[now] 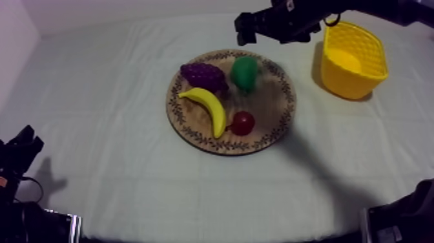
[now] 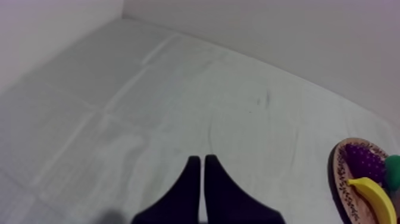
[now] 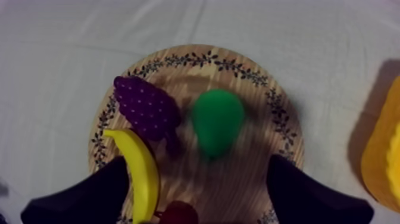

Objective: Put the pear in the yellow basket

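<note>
A green pear (image 1: 245,72) stands on the round wooden board (image 1: 274,106) near its far rim, with purple grapes (image 1: 204,75) to its left, a banana (image 1: 208,107) in front and a small red fruit (image 1: 243,123) near the front rim. My right gripper (image 1: 244,28) hovers high above the far part of the board. Its black fingers (image 3: 303,193) stand wide apart over the board, the pear (image 3: 216,121) ahead between them, untouched. The yellow basket (image 1: 354,60) stands at the far right. My left gripper (image 2: 199,173) rests as a narrow wedge over bare cloth.
The board (image 2: 343,182) with grapes (image 2: 364,162) and banana (image 2: 376,195) lies off to the side of my left gripper. The basket's wall (image 3: 381,155) shows beside the board (image 3: 238,184). The left arm (image 1: 19,155) sits low at the front left corner.
</note>
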{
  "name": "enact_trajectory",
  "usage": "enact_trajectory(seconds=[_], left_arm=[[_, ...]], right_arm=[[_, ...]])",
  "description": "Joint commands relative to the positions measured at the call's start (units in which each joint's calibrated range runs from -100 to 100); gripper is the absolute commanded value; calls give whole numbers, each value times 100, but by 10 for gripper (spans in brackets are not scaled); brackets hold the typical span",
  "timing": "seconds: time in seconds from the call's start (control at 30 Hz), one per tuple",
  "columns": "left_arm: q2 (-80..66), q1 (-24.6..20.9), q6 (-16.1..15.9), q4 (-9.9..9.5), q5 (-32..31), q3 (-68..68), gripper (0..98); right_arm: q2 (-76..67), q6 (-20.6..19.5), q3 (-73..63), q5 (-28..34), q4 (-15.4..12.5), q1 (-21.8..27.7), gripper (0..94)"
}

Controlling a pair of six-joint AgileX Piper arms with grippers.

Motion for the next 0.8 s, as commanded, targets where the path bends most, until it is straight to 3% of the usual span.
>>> enact_trajectory(seconds=[0.0,0.27,0.6,0.77], left_arm=[[-4,-1,-1,1,0,0,1],[-4,-1,-1,1,0,0,1],[-4,-1,-1,1,0,0,1],[-4,-1,-1,1,0,0,1]], right_arm=[[11,17,12,11,-34,7,905],[450,42,29,-240,-56,27,901],[1820,-267,-558,-668,265,83,878],[2442,-217,-915,-795,242,191,863]])
